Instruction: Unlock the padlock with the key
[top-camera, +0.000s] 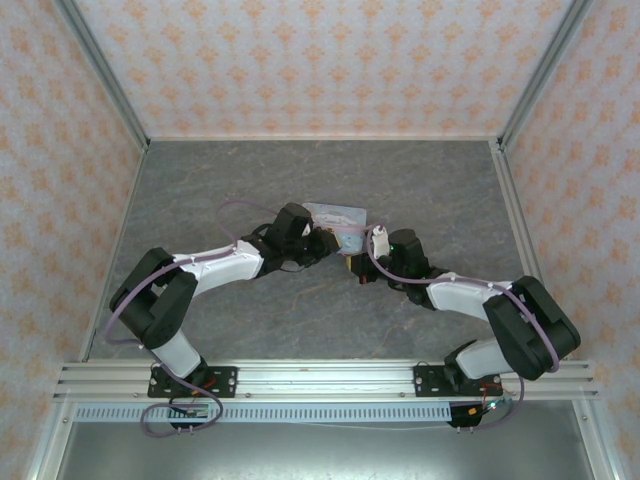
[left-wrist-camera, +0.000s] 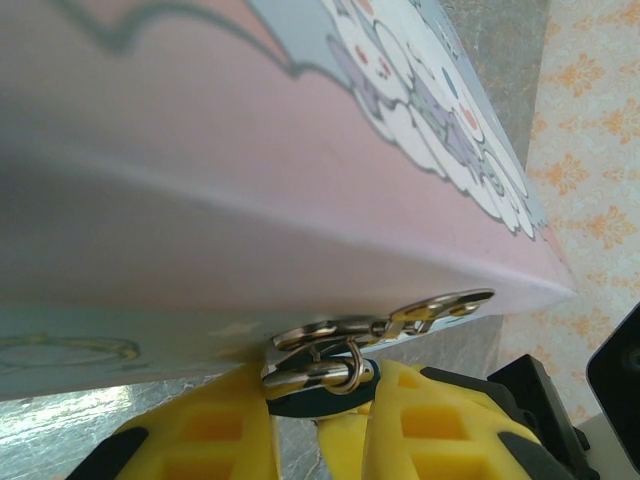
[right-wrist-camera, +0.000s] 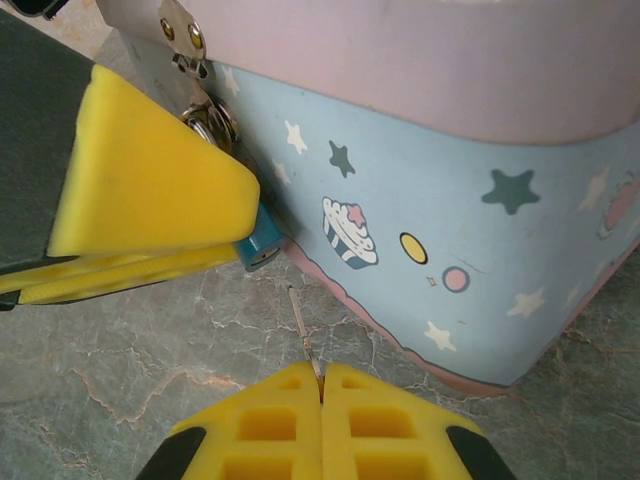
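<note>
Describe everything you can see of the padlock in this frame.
The padlock is tiny, with a dark teal-blue body and a shiny silver shackle, apparently metal. The shackle passes through the hasp of the pale blue tin, so it looks locked. The left gripper clamps its body between yellow fingers. The key, pinched in the right gripper, points toward it without touching.

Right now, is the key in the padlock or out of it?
Out. The key, pinched in the right gripper, ends short of the teal padlock; bare table shows between them.

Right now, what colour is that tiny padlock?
The padlock is dark teal-blue, clearest in the right wrist view.
</note>
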